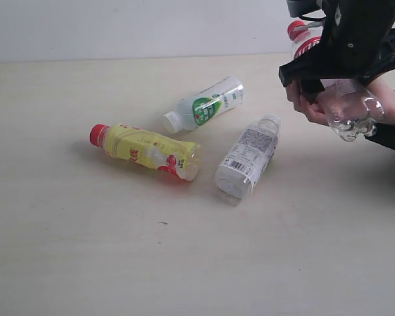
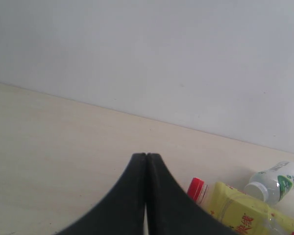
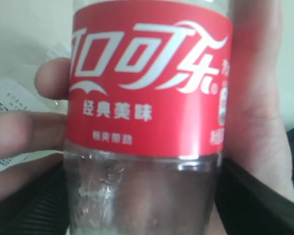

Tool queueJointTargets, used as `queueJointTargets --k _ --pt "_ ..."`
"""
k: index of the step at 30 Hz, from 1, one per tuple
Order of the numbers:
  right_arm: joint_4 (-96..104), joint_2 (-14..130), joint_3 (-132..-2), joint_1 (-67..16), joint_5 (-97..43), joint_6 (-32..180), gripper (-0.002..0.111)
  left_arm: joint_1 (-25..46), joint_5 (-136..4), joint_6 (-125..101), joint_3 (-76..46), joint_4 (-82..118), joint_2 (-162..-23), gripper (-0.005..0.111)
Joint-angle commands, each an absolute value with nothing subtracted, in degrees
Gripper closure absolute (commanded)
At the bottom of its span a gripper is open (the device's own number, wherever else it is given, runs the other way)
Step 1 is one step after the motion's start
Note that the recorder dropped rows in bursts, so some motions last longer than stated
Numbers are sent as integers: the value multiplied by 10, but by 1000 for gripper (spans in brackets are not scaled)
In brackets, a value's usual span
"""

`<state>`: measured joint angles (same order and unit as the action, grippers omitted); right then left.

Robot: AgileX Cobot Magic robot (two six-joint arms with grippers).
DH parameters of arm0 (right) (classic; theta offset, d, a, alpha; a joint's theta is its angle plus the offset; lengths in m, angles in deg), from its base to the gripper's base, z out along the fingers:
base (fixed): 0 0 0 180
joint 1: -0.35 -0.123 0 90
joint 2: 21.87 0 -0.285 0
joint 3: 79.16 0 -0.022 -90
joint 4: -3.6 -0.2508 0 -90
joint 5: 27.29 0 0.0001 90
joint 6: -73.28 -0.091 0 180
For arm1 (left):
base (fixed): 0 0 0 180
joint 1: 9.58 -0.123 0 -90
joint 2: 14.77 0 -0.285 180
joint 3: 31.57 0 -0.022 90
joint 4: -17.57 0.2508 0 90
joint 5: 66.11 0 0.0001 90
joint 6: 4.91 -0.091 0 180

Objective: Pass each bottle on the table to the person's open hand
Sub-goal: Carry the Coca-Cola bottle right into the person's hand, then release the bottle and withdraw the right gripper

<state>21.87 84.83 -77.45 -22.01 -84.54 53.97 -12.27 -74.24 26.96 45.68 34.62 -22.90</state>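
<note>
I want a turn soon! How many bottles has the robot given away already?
None fully yet. The right claw is shut on the Coca-Cola bottle at the person's hand. Three lie on the table: yellow-labelled bottle, green-labelled bottle, white-labelled bottle. The left claw is shut, empty.

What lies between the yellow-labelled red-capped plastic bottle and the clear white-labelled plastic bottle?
Only bare pale beige wooden table lies there, as the exterior view shows.
</note>
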Motion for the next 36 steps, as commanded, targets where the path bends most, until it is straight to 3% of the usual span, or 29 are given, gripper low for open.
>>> queueJointTargets --k 1,16,23,29,36 --pt "239 833 -778 -216 -829 537 35 -124 -741 270 457 348 -226 107" --pt "239 709 -759 -216 -766 538 39 -124 -741 270 457 348 -226 107" --pt "244 531 -662 -216 -692 540 69 -124 -741 270 457 348 -226 107" --pt "227 326 -545 -216 -688 567 108 -124 -741 270 457 348 -226 107" --pt "179 36 -328 -216 -614 630 108 -124 -741 270 457 348 -226 107"
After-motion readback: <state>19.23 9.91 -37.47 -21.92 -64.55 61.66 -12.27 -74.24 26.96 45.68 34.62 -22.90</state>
